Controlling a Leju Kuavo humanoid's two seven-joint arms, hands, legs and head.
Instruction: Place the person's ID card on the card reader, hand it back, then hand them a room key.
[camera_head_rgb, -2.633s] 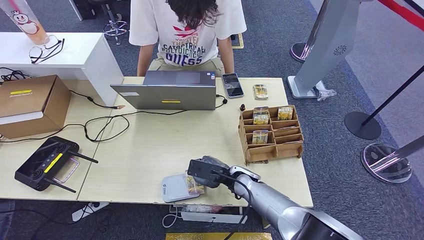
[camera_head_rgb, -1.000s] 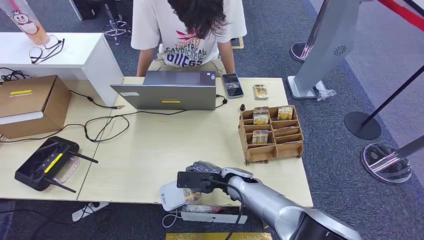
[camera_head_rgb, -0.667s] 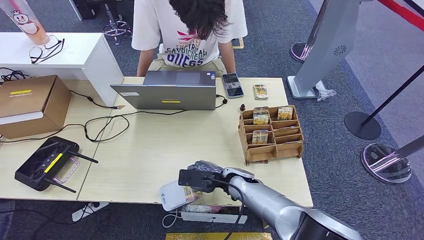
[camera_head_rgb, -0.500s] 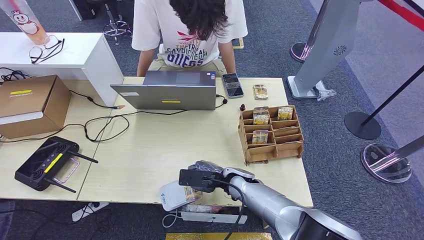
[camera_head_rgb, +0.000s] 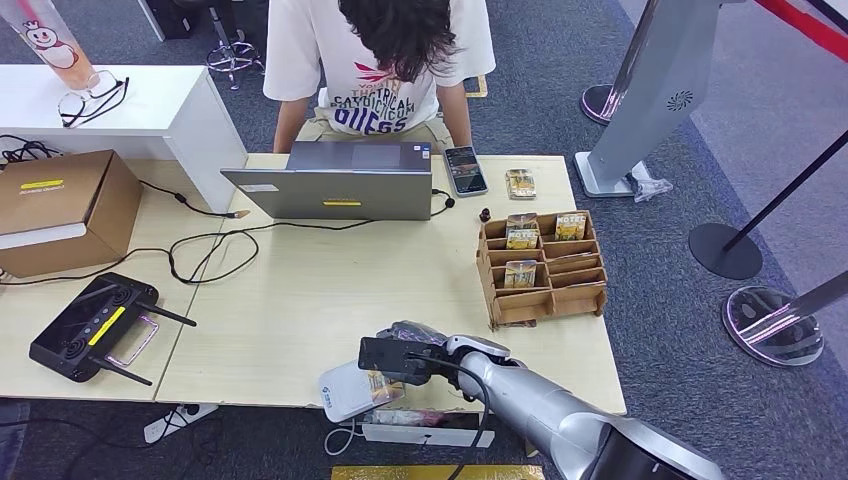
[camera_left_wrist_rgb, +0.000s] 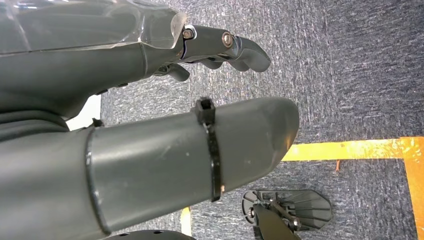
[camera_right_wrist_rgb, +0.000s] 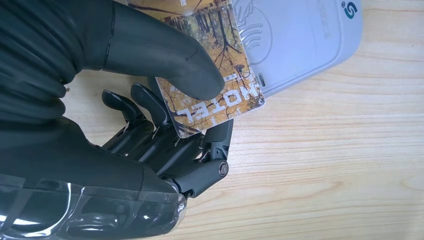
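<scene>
A white card reader (camera_head_rgb: 343, 390) lies at the table's near edge. My right hand (camera_head_rgb: 415, 345) hovers at its right end and pinches a card (camera_head_rgb: 386, 381) printed with an autumn picture and the word HOTEL. In the right wrist view the thumb (camera_right_wrist_rgb: 165, 55) presses on top of the card (camera_right_wrist_rgb: 235, 102) and the fingers (camera_right_wrist_rgb: 200, 150) curl beneath it; the card's far half overlaps the reader (camera_right_wrist_rgb: 300, 40). I cannot tell whether it touches the reader. My left hand (camera_left_wrist_rgb: 150, 150) hangs over the carpet with nothing in it, fingers loosely apart. The person (camera_head_rgb: 375, 60) sits behind the laptop.
A cardboard rack (camera_head_rgb: 545, 290) with several key cards stands right of the hand. A laptop (camera_head_rgb: 340, 180), a phone (camera_head_rgb: 465, 170) and a loose card (camera_head_rgb: 520, 183) lie at the far edge. A black controller (camera_head_rgb: 95, 325), cables and a brown box (camera_head_rgb: 60, 210) are at the left.
Since 2.6 s ago my right hand has moved only slightly, keeping the card over the reader. Over the last second it has barely shifted.
</scene>
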